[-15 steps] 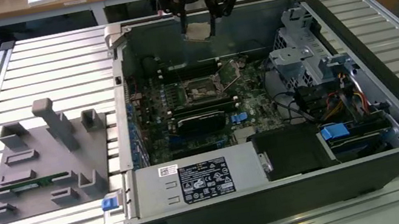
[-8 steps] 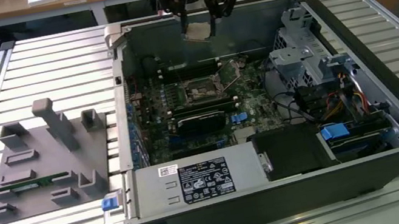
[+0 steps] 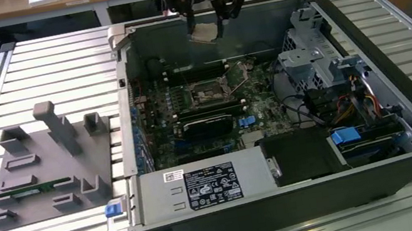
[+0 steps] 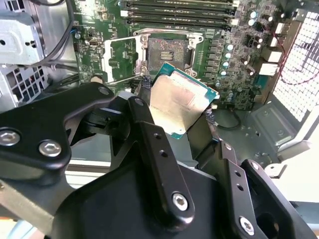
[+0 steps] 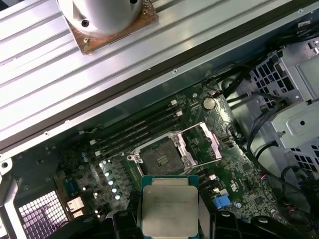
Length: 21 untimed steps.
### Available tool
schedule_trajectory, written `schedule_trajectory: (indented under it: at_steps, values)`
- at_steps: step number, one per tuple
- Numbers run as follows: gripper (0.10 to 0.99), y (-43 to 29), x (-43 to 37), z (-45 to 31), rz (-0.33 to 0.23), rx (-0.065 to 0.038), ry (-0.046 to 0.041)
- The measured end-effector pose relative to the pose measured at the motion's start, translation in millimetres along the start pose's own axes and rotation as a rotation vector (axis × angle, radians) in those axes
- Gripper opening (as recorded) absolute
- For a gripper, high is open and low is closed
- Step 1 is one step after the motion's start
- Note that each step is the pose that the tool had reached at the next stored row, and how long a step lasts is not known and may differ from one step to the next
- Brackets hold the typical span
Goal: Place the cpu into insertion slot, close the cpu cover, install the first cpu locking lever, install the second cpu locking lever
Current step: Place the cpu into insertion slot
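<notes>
The cpu has a dull, brushed silvery-beige metal top edged in green, the gripper is matt black, the insertion slot is black plastic rimmed with bright metal, the cpu cover is shiny bare metal, and the table is ribbed satin metal.

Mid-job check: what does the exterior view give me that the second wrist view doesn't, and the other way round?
Exterior view adds: the whole computer case on the slatted table, a grey fixture tray at the exterior view's left, and the gripper high over the case's far side. Second wrist view adds: the jaws clamping the cpu by its edges, and the cpu cover standing open beside the insertion slot. Shared: the cpu held above the board, the slot empty.
</notes>
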<state>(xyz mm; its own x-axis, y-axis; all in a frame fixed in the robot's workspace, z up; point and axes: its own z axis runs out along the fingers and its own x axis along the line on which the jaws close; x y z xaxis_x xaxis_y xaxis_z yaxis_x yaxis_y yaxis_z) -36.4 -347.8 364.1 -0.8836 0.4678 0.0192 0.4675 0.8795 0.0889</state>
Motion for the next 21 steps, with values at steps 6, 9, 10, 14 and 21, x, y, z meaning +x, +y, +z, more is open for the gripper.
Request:
schedule_trajectory:
  at_steps: [6, 9, 10, 14, 21]
  values:
    - [0.541, 0.0, 0.0, 0.1, 0.032, -0.001, -0.0028]
    - [0.541, 0.0, 0.0, 0.1, 0.045, -0.001, -0.0040]
    - [0.541, 0.0, 0.0, 0.1, 0.050, -0.001, -0.0044]
    - [0.541, 0.0, 0.0, 0.1, 0.061, -0.001, -0.0055]
    - [0.541, 0.0, 0.0, 0.4, 0.079, -0.001, -0.0071]
